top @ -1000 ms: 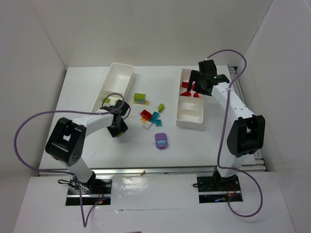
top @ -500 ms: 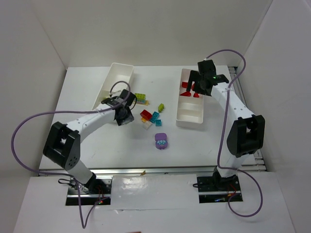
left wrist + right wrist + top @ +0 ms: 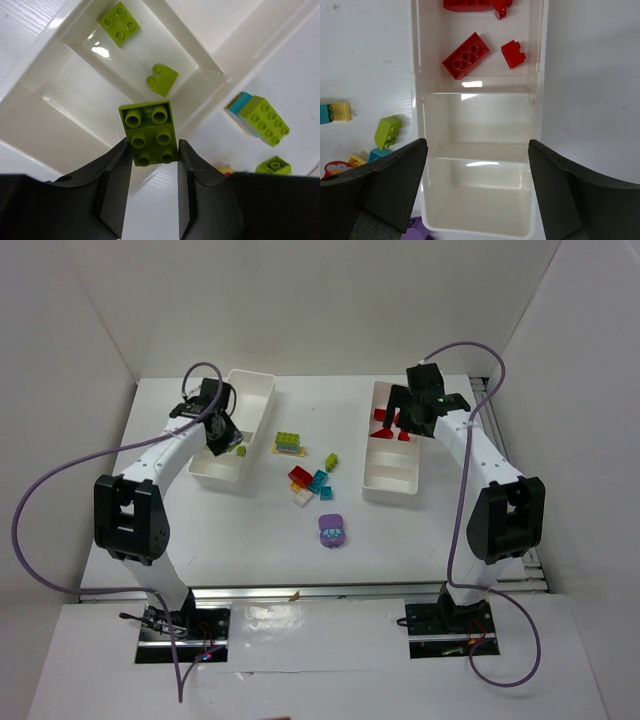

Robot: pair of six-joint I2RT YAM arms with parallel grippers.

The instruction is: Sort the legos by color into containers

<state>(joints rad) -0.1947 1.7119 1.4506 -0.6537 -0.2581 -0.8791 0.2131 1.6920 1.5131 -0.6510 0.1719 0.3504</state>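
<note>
My left gripper [image 3: 152,150] is shut on a lime green lego [image 3: 150,131], held studs-up over the middle compartment of the left container [image 3: 30,72]. Two more lime green legos [image 3: 119,23] [image 3: 163,79] lie inside that compartment. From above, the left gripper [image 3: 218,430] hangs over the left container [image 3: 262,390]. My right gripper [image 3: 476,150] stands open and empty over the right container [image 3: 540,75], whose far compartment holds red legos [image 3: 466,55]. The top view shows the right gripper [image 3: 405,423] at the far end of this container [image 3: 392,495].
Loose legos lie between the containers: a green, teal and yellow stack [image 3: 288,442], a green one [image 3: 331,461], red [image 3: 300,476], teal [image 3: 319,480], white [image 3: 303,497], and a rounded purple piece [image 3: 332,530] nearer the arms.
The left gripper has closed on the lime green lego and swung back and left from the table's middle to over the left container. The right arm has not moved.
</note>
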